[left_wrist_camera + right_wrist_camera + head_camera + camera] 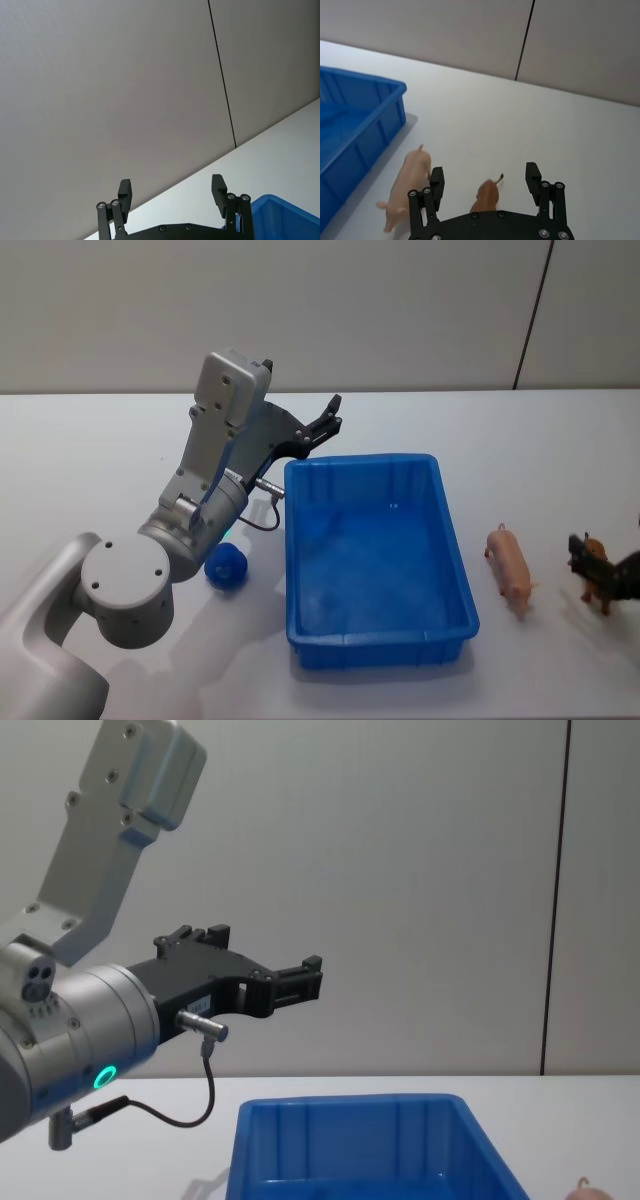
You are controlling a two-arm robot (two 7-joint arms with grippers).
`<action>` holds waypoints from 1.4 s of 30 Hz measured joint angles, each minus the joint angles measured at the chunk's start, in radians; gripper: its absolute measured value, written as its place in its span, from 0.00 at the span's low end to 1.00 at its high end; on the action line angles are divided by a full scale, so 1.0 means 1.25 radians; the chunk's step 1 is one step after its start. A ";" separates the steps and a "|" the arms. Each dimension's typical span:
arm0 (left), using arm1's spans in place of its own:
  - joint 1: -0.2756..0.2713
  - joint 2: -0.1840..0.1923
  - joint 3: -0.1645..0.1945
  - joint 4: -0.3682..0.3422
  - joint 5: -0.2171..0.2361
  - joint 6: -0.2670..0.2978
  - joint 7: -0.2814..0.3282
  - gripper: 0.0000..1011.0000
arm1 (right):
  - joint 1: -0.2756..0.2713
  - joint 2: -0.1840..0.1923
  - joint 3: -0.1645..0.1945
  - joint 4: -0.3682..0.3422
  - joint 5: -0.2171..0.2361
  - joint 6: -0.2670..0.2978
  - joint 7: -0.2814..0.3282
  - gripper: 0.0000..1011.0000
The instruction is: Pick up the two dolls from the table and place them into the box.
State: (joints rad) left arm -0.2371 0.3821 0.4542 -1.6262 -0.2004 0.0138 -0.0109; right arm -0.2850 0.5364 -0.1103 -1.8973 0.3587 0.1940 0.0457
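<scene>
The blue box (380,650) stands at the middle of the white table (560,440) with nothing in it. Two dolls lie on the table to its right. The pale pink pig doll (510,570) is closest to the box, and the orange-brown four-legged doll (597,588) is farther right. My right gripper (603,565) is open and straddles the orange-brown doll (486,196), one finger on each side of it; the pink doll (407,185) lies beside it. My left gripper (325,425) is open and empty, raised above the box's far left corner (285,215).
A small round blue object (227,565) lies on the table left of the box, under my left arm. A grey wall runs behind the table. The table is bare on the far side of the dolls.
</scene>
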 joint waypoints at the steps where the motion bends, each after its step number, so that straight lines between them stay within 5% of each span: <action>1: 0.000 0.000 0.000 0.000 0.000 0.000 0.000 0.99 | -0.003 0.001 0.000 0.000 0.000 0.002 0.000 0.99; 21: 0.000 0.000 0.000 0.000 0.000 0.000 0.000 0.99 | -0.042 -0.006 -0.004 0.027 -0.011 0.034 0.004 0.98; 38: 0.000 0.000 0.000 0.000 0.000 0.000 0.000 0.99 | -0.055 -0.018 -0.004 0.041 -0.018 -0.014 0.009 0.48; 42: 0.000 0.000 0.000 0.000 0.000 0.000 0.000 0.99 | -0.061 -0.019 -0.003 0.041 -0.024 -0.034 0.009 0.43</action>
State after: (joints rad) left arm -0.2372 0.3821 0.4542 -1.6262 -0.2004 0.0138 -0.0109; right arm -0.3614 0.5128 -0.1146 -1.8457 0.3282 0.1513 0.0570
